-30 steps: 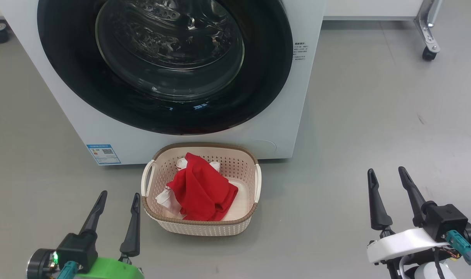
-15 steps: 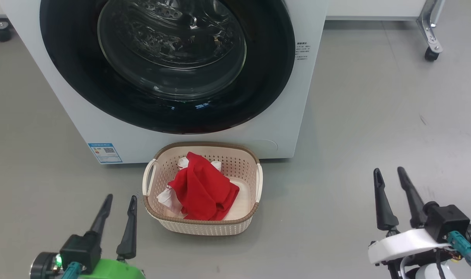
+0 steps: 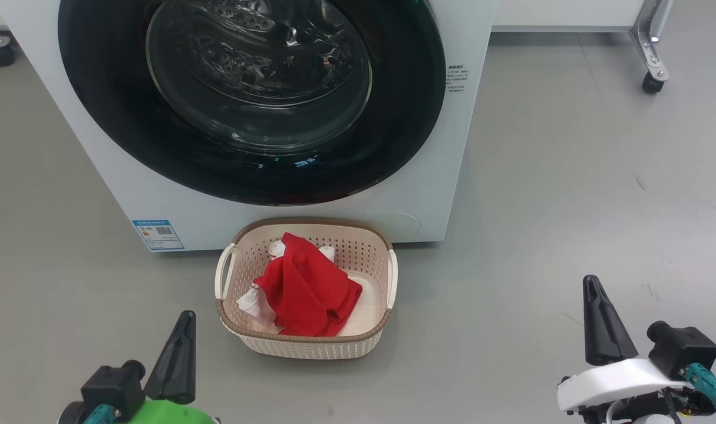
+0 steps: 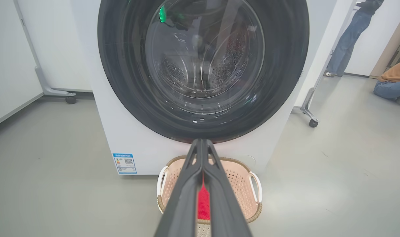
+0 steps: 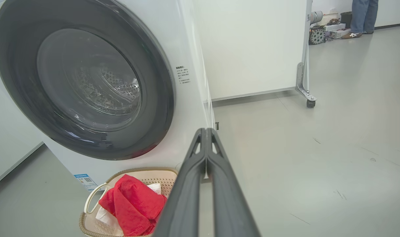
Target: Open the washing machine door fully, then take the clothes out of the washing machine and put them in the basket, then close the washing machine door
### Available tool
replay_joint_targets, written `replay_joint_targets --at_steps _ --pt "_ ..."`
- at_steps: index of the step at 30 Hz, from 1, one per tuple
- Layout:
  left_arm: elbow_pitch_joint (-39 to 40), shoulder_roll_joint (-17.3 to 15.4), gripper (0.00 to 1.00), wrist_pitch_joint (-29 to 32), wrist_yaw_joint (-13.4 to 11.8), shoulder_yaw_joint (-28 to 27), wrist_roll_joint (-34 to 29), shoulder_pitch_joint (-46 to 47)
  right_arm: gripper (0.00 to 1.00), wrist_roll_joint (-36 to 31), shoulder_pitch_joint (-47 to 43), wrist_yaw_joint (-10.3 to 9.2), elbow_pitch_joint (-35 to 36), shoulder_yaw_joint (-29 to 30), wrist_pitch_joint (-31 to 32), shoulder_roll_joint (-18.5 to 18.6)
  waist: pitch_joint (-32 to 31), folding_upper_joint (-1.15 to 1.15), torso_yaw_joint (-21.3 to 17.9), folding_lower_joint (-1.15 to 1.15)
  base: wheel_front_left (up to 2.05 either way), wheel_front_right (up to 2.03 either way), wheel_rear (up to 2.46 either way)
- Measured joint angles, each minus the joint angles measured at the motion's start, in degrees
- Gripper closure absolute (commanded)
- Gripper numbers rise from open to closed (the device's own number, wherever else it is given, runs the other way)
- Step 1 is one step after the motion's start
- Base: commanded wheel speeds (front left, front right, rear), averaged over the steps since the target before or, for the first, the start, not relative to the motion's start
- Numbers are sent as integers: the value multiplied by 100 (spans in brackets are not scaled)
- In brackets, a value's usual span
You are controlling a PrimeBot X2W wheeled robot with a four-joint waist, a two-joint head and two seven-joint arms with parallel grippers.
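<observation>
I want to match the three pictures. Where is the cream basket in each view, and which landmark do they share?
Head view: the basket is at bottom centre, on the floor before the washing machine.
Left wrist view: basket at bottom centre, partly behind the shut left claw.
Right wrist view: basket in the bottom left, cut by the edge.
Shared landmark: the blue label sticker low on the machine, up-left of the basket.

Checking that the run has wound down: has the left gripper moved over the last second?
Yes. The left gripper has shut its fingers and drawn back down the head view, away from the basket, which sits unmoved before the washing machine.
</observation>
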State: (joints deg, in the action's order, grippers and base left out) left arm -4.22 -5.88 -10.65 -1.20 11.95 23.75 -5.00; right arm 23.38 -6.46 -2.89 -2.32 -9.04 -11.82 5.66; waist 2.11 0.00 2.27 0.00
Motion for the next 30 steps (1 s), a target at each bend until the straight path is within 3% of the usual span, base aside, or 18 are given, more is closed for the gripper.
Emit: replay_joint_targets --at_steps 30 --pt "-223 66 100 475 164 -432 2459 67 100 2495 155 232 -247 422 499 -24 -56 0 -75 0 0 0 0"
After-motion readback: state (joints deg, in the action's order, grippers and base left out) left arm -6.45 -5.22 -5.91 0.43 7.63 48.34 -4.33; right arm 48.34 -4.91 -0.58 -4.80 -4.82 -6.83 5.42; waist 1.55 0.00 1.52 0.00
